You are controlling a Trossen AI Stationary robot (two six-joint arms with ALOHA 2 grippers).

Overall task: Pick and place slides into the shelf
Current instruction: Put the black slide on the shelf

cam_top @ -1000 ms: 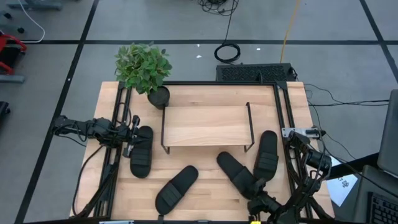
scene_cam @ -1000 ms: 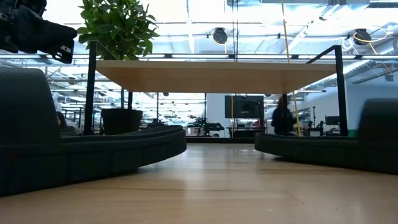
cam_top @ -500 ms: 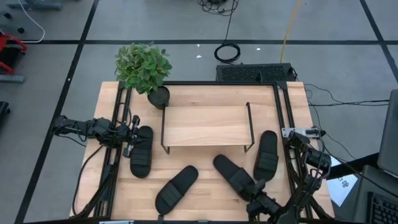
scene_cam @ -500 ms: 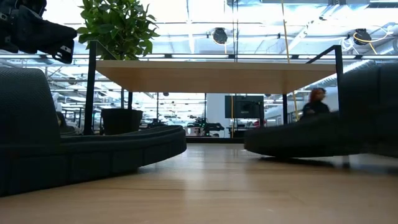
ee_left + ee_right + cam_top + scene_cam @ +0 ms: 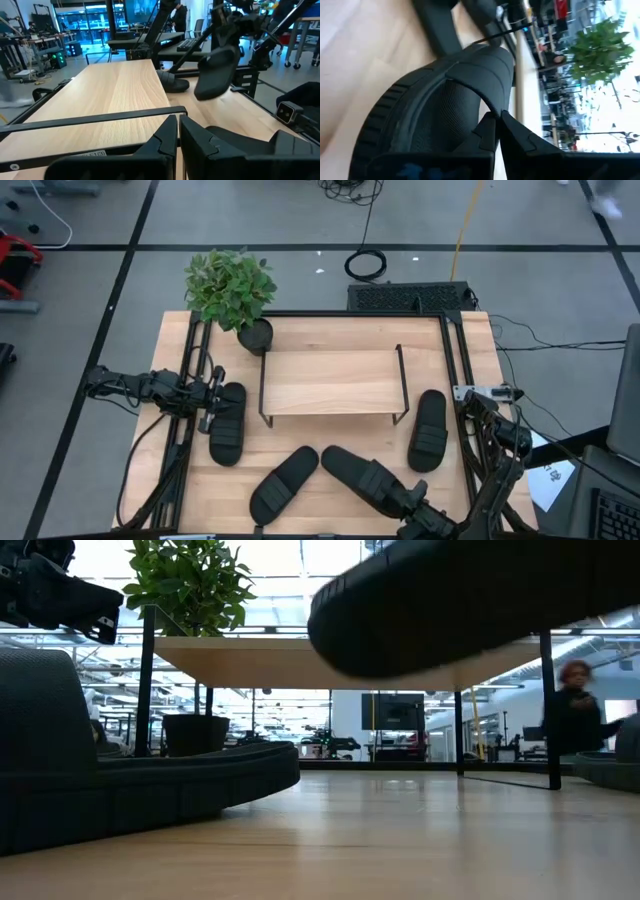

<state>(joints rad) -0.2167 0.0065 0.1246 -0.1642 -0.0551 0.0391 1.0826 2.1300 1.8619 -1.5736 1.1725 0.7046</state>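
Lifted off the table, one slide [image 5: 362, 477] now hangs in the right gripper [image 5: 418, 508], jaws clamped on its strap; earlier it lay on the wood further right. That means the carry to the shelf [image 5: 330, 381] has begun. At the left edge, the left gripper [image 5: 213, 402] hovers unmoved over another slide [image 5: 227, 423], jaws together. Two more slides [image 5: 283, 484] [image 5: 428, 430] lie near the shelf, which holds nothing yet.

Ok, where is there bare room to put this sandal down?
The shelf top is bare, nothing on it. The right gripper holds a sandal lifted in front of it. The table front is crowded: one sandal centre, another right, one under the left gripper.
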